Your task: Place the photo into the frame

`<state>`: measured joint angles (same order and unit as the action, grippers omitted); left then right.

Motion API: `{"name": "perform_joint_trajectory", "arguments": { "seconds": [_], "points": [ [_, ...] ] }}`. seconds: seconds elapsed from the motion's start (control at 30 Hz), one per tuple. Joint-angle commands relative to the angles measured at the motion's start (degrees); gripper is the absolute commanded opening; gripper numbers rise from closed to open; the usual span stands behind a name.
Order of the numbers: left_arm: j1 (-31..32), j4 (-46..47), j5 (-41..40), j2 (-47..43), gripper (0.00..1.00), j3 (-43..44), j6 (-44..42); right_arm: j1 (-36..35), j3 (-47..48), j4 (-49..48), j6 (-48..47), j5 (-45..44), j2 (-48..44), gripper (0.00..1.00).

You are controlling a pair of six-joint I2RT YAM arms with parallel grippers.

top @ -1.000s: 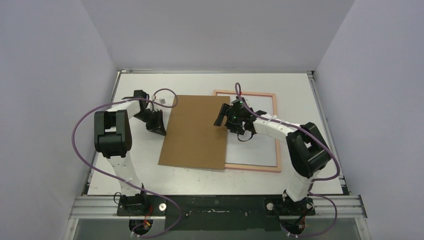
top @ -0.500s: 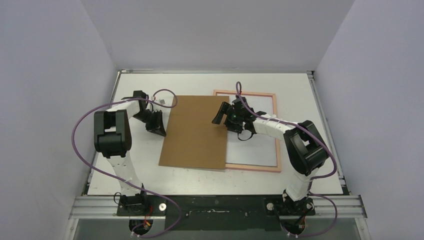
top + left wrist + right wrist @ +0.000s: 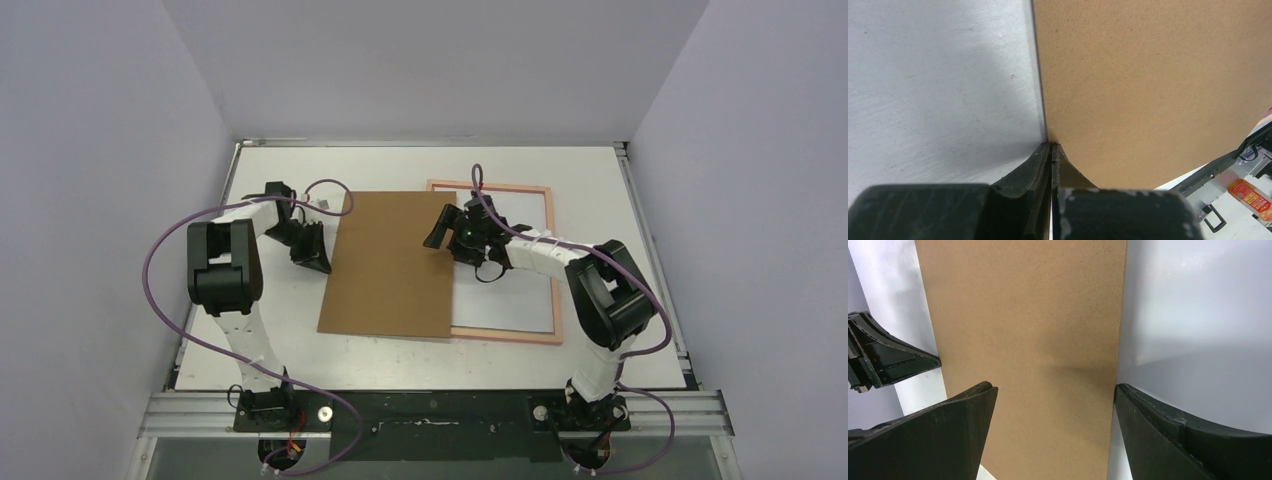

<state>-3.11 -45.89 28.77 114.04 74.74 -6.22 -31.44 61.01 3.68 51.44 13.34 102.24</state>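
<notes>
Frame [image 3: 510, 337] flat, long axis near-to-far, left part under brown board [image 3: 390, 265].

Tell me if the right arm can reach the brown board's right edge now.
Probably yes: the right gripper hangs open straddling that edge of the brown board, with nothing in between.

This looks like a robotics lab, more exactly a small test cell. A white table [image 3: 590, 170] is closed in by plain pale walls [image 3: 420, 70] on three sides. Two robot arms, the left arm [image 3: 225, 265] and the right arm [image 3: 610, 300], are bolted to a metal rail [image 3: 680, 410] at the near edge. Purple cables [image 3: 150, 265] run loose from the arms to their bases.
</notes>
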Motion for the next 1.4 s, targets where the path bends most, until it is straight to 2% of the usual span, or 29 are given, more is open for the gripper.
{"name": "perform_joint_trajectory", "arguments": {
  "seconds": [0.0,0.23,0.33,0.43,0.57,0.73,0.87,0.97,1.03,1.1,1.2,1.23,1.27,1.37],
  "points": [
    [-0.36,-0.94,-1.30,1.02,0.00,-0.67,-0.75,-0.46,-1.01,-6.74,1.57,1.77,1.03,0.89],
    [-0.39,-1.18,-0.96,0.87,0.00,-0.47,-0.74,-0.44,-1.25,-8.67,2.60,3.16,0.74,0.84],
    [-0.35,-1.18,-0.99,0.66,0.00,-0.77,-0.84,-0.28,-2.72,-12.66,3.95,4.79,-0.01,0.80],
    [-0.38,-1.13,-0.95,0.43,0.00,-0.85,-0.93,-0.28,-3.46,-16.00,5.43,7.34,-1.35,0.71],
    [-0.39,-0.92,-1.12,0.13,0.00,-0.91,-0.68,-1.03,-2.73,-15.93,7.53,7.70,-5.40,0.60],
    [-0.34,-0.92,-0.36,-0.31,0.00,-1.05,-0.39,-3.85,0.17,-14.33,7.71,7.18,-9.26,0.60],
    [-0.40,-0.81,-0.17,-0.73,0.00,-1.44,-0.40,-6.78,1.47,-14.97,7.51,6.34,-10.36,0.68],
    [-0.39,-0.88,0.17,-0.99,0.00,-1.54,-0.38,-8.75,2.43,-13.03,6.79,4.72,-9.30,0.66],
    [-0.38,-0.94,0.52,-1.13,0.00,-1.53,-0.29,-9.60,3.61,-10.14,6.23,3.27,-8.12,0.61],
    [-0.37,-1.35,0.86,-1.63,0.00,-1.47,-0.43,-10.05,5.06,-7.08,5.20,1.49,-7.38,0.50],
    [-0.88,-2.82,1.38,-3.17,0.00,-0.55,-0.78,-10.54,7.36,-3.00,3.82,-2.38,-7.92,0.20],
    [-1.44,-3.76,1.64,-3.84,0.01,0.28,-0.89,-10.70,8.41,-1.25,3.10,-3.46,-8.43,0.14],
    [-2.00,-4.95,2.25,-4.79,0.05,1.41,-1.10,-10.95,10.11,0.26,2.18,-4.47,-8.71,0.10],
    [-4.37,-10.10,4.71,-8.35,0.26,6.85,-1.74,-12.18,15.40,5.06,-1.73,-7.55,-9.14,0.06]
  ]
}}
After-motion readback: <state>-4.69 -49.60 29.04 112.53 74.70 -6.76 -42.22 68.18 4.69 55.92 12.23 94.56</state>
